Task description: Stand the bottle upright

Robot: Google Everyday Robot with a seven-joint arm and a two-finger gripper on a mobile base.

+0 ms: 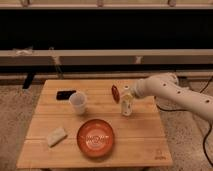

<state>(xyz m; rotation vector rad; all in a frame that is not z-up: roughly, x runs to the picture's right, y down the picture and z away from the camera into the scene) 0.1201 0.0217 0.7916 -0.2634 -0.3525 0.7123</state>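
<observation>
The bottle (127,104) is small and whitish with a white cap. It stands upright on the wooden table (135,140), right of centre. My gripper (129,92) is at the end of the white arm (170,92) that reaches in from the right. It sits right at the bottle's top, touching or nearly touching it.
A small red object (115,93) lies just left of the bottle. A white cup (78,102) and a black phone (65,94) are at the left rear. A red bowl (95,137) sits at the front centre and a pale sponge (56,135) at the front left.
</observation>
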